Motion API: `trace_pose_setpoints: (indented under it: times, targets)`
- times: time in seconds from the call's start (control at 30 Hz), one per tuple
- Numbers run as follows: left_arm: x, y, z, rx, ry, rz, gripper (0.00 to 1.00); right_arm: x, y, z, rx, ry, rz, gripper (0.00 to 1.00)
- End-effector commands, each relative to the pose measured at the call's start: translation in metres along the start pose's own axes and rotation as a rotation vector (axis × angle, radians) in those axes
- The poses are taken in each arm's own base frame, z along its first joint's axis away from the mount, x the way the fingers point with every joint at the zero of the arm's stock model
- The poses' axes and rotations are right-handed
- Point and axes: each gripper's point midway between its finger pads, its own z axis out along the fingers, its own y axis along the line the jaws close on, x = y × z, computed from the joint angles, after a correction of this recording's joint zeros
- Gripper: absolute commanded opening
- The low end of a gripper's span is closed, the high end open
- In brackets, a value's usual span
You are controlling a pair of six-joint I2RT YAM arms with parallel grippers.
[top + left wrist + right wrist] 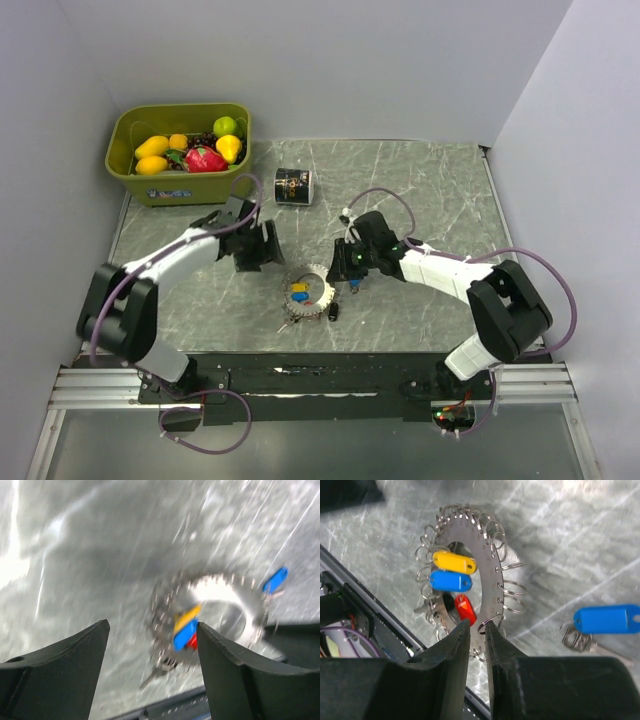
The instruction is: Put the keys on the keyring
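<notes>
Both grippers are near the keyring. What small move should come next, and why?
Probably keep the right gripper at the keyring's edge and bring the left gripper in to the keyring. The right gripper's jaws are nearly together at that edge. The left gripper hangs open and empty.

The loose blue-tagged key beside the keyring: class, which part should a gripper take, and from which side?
Probably the blue plastic tag, from straight above, jaws across its short width. It lies flat on the table, and its long parallel edges offer more to pinch than the thin key beside it.
</notes>
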Motion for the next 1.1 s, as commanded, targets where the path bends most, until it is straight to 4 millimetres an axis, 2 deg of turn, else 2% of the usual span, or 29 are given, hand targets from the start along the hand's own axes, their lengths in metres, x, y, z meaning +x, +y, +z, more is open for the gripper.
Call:
trace_pose_setpoints:
  times: [0.0, 0.07, 0.17, 0.3, 0.4, 0.5, 0.73, 0.9, 1.07]
  targets:
    - [0.032, 0.015, -0.013, -0.009, 0.025, -0.055, 0.77, -0.007, 0.002, 0.006, 0.007, 0.005, -0.026, 0.26]
    - [0.040, 0.011, -0.017, 0.032, 0.029, -0.083, 0.78, 0.000, 0.000, 0.009, 0.003, 0.026, -0.015, 0.26]
    - [0.057, 0.007, -0.013, 0.100, 0.065, -0.117, 0.77, 0.008, -0.008, 0.011, 0.033, 0.048, -0.004, 0.29]
    - [0.070, 0.005, -0.003, 0.146, 0.107, -0.149, 0.77, 0.015, -0.014, 0.008, 0.053, 0.052, -0.003, 0.49]
    - [0.071, -0.003, 0.004, 0.184, 0.123, -0.160, 0.76, 0.012, -0.015, 0.004, 0.073, 0.036, -0.008, 0.59]
    - [0.071, -0.012, 0.010, 0.207, 0.137, -0.154, 0.75, 0.009, -0.018, 0.001, 0.094, 0.027, -0.020, 0.64]
    - [0.076, -0.026, 0.027, 0.202, 0.180, -0.139, 0.67, 0.010, -0.021, 0.002, 0.111, 0.043, -0.031, 0.69]
    - [0.076, -0.023, 0.028, 0.178, 0.178, -0.124, 0.67, 0.019, -0.012, 0.007, 0.042, 0.068, -0.014, 0.69]
    - [0.068, -0.036, 0.029, 0.224, 0.166, -0.123, 0.67, 0.031, -0.007, 0.013, 0.004, 0.105, 0.000, 0.69]
